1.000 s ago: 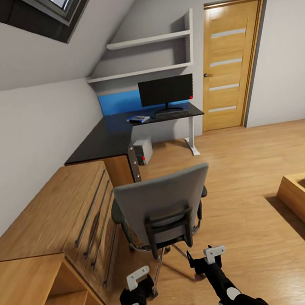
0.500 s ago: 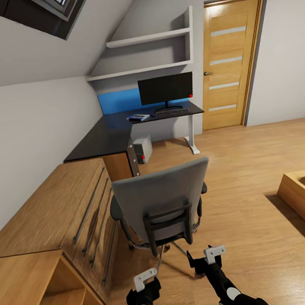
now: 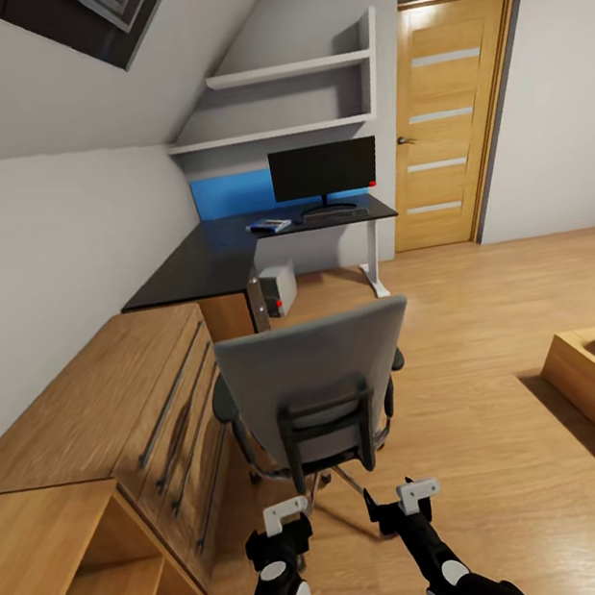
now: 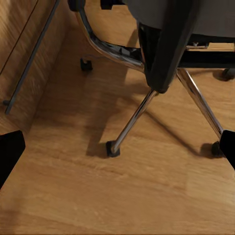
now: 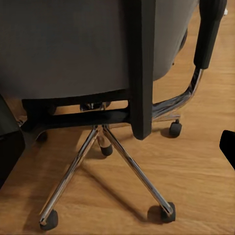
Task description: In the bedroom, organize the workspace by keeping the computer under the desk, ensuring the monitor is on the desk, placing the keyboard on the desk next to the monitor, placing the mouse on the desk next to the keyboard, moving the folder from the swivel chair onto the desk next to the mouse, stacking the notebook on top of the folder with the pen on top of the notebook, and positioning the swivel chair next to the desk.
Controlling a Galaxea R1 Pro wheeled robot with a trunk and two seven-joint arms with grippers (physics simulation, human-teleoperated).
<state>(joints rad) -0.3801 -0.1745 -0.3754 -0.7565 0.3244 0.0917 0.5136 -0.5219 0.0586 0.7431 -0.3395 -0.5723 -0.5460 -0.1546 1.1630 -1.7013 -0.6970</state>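
Black monitor (image 3: 324, 171) upper centre on dark desk (image 3: 222, 257); grey swivel chair (image 3: 315, 387) unmoved; my 2 grippers, left (image 3: 285, 513) and right (image 3: 416, 490), released.

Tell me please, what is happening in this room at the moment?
The robot stands right behind the grey swivel chair, with its left gripper and right gripper low, open, holding nothing. The chair is out on the wooden floor, apart from the black desk. On the desk stand the monitor and keyboard; the computer sits beneath.
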